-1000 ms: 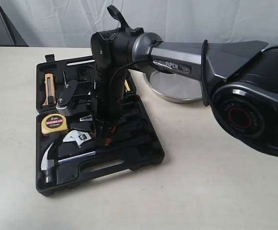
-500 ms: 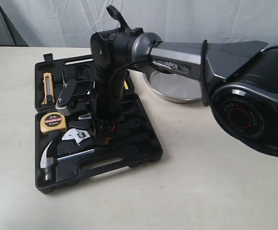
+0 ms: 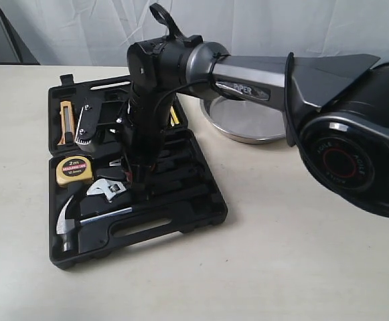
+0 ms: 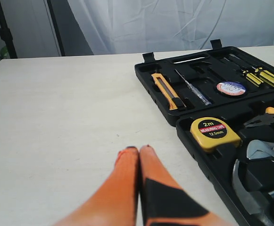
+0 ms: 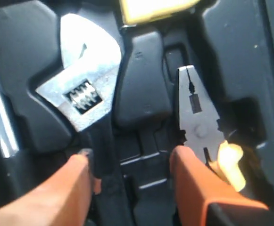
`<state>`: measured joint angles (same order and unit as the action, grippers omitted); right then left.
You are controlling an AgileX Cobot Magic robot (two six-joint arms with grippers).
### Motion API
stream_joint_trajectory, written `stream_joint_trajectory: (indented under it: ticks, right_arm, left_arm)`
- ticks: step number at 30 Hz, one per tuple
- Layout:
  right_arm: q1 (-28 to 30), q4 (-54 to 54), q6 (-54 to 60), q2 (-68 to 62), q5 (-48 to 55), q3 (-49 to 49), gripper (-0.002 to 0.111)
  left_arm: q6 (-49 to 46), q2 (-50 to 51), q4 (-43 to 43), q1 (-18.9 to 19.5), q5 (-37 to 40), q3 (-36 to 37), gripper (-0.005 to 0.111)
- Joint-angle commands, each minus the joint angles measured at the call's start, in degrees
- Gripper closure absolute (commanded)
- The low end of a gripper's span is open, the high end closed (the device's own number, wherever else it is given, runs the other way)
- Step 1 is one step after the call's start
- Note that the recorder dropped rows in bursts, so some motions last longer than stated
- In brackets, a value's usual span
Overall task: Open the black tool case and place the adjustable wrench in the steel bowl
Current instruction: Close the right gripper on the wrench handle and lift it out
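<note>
The black tool case [image 3: 181,221] lies open on the left of the table. The adjustable wrench [image 3: 108,190] rests in its moulded slot, silver head showing, between the tape measure and the hammer. My right gripper [image 3: 140,182] reaches down into the case beside it. In the right wrist view the right gripper [image 5: 132,159] is open, and the wrench [image 5: 82,89] has its black handle between the fingers, close against one finger [image 5: 78,169]. The steel bowl [image 3: 244,124] sits behind the case, partly hidden by the arm. My left gripper [image 4: 139,149] is shut and holds nothing, over bare table beside the case [image 4: 186,141].
The case also holds a yellow tape measure [image 3: 73,169], a claw hammer [image 3: 70,224], a utility knife [image 3: 67,122] and orange-handled pliers [image 5: 195,117], which lie right beside my other right finger [image 5: 186,162]. The right arm's large base fills the exterior view's right side.
The right wrist has tilted and its fingers have risen slightly in the case by the wrench. The case slid slightly. The wrench lies where it was.
</note>
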<state>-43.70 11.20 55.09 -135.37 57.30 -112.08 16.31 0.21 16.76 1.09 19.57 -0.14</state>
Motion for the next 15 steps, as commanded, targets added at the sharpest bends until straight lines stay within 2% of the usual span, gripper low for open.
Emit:
stream_joint_trajectory:
  ticks: [1,5,7,9,11,13,15]
  right_arm:
    - [0.22,0.75,0.95,-1.24,2.04,0.15,0.058]
    - [0.22,0.81,1.05,-1.5,4.51,0.15,0.058]
    - [0.22,1.31,1.95,-2.08,5.82,0.15,0.062]
    - [0.22,1.55,1.95,-3.76,6.57,0.3,0.077]
    - [0.22,2.01,1.95,-4.96,5.97,0.51,0.081]
    - [0.22,2.32,1.95,-5.46,5.97,0.51,0.076]
    - [0.22,2.44,1.95,-5.46,6.34,0.51,0.065]
  left_arm:
    - [0.06,-0.21,0.05,-0.1,-0.31,0.14,0.107]
    - [0.06,-0.21,0.05,-0.1,-0.31,0.14,0.107]
    - [0.06,-0.21,0.05,-0.1,-0.31,0.14,0.107]
    - [0.06,-0.21,0.05,-0.1,-0.31,0.14,0.107]
    - [0.06,-0.21,0.05,-0.1,-0.31,0.14,0.107]
    - [0.06,-0.21,0.05,-0.1,-0.31,0.14,0.107]
    - [0.06,-0.21,0.05,-0.1,-0.31,0.14,0.107]
